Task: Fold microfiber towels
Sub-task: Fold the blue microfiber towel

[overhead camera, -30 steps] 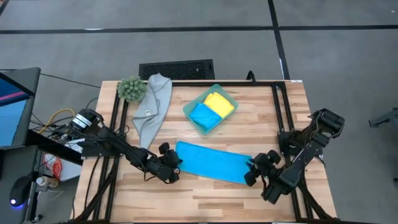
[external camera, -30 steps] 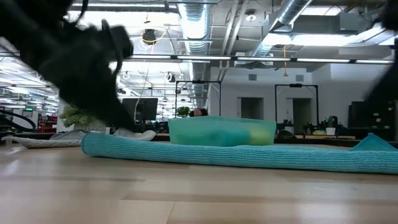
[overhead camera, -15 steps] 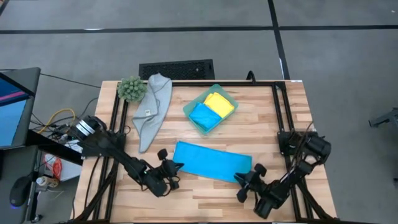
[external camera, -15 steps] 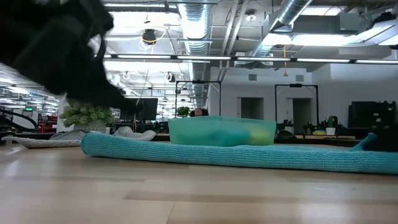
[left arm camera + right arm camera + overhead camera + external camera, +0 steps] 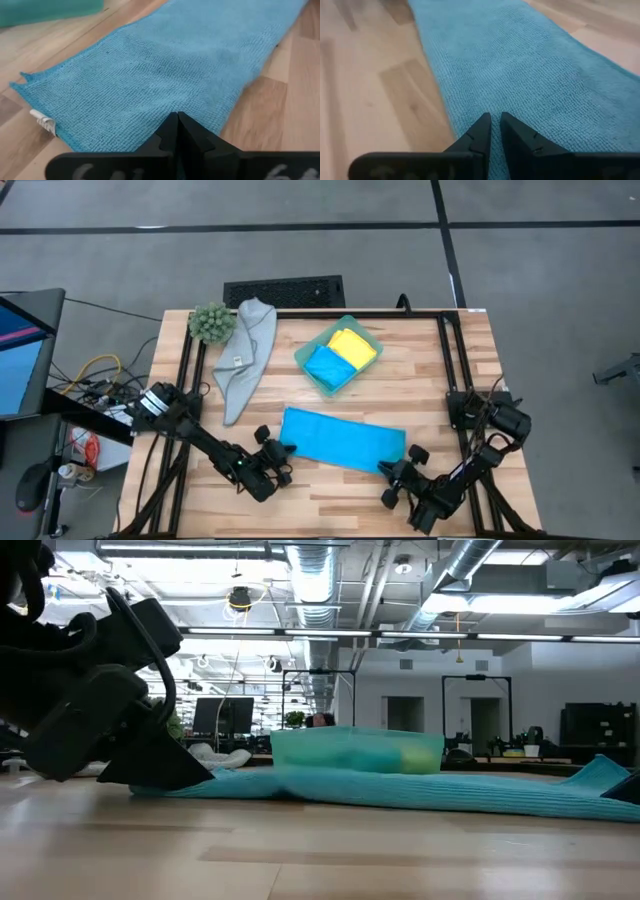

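bare table (image 5: 400, 395) lay open right of the tray (image 5: 312, 366) at frame centre; the grey towel (image 5: 243, 358) and plant ball (image 5: 211, 323) crowded the upper left.

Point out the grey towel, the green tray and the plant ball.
grey towel (image 5: 245, 355), high view, middle of the cloth.
green tray (image 5: 303, 358), high view, left corner of its rim.
plant ball (image 5: 211, 323), high view, its centre.

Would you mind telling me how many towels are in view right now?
4: a blue towel flat between both arms, a grey towel beside the plant, and a yellow towel and second blue one folded in the tray.
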{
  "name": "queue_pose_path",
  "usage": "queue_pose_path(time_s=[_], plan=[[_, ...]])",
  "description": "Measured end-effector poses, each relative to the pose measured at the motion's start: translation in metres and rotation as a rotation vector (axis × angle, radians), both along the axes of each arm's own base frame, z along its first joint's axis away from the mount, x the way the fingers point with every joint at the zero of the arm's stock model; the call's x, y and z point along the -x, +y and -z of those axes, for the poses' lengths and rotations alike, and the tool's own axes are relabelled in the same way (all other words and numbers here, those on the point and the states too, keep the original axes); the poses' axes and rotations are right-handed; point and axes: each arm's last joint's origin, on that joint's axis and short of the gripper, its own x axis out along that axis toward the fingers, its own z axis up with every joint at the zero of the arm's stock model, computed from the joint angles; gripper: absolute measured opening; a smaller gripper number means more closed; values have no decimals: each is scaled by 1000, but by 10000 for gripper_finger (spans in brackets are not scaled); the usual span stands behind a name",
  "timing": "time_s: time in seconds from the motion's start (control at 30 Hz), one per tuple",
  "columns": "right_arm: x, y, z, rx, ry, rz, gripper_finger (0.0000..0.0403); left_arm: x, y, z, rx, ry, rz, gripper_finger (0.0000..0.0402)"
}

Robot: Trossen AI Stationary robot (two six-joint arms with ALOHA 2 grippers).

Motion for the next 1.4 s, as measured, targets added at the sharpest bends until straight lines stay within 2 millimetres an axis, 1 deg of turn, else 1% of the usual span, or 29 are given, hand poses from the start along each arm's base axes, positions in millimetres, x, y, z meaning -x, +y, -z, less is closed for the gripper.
queue_pose_path(time_s=[0.13,0.2,0.27,0.37,0.43,0.5,0.6,0.77,0.87,1.0,1.13,1.3,1.4], plan=[[13,-6,-15,15,74,13,70,4,2,-7,21,50,11,0],[18,-11,-31,-16,68,60,70,6,2,-13,29,57,22,0],[21,-15,-49,-89,44,118,71,6,2,-20,35,58,46,0],[25,-24,-74,-175,77,187,79,5,1,-30,49,43,77,0],[26,-31,-88,-234,133,225,91,4,0,-37,62,19,89,0],[25,-39,-99,-293,206,273,110,3,-1,-40,59,12,103,0],[19,-48,-106,-360,241,336,154,2,-2,-41,62,2,112,0],[7,-61,-108,-423,198,460,232,2,-2,-42,55,-5,117,0],[4,-70,-97,-443,205,525,256,1,-2,-42,36,1,129,0],[2,-78,-77,-489,203,554,259,1,-2,-43,20,1,134,0],[0,-89,-63,-533,170,582,260,1,-2,-43,16,-4,130,0],[-8,-97,-57,-581,165,555,258,1,-2,-44,16,-6,129,0],[-11,-99,-56,-588,172,546,240,0,-2,-44,20,-12,129,0]])
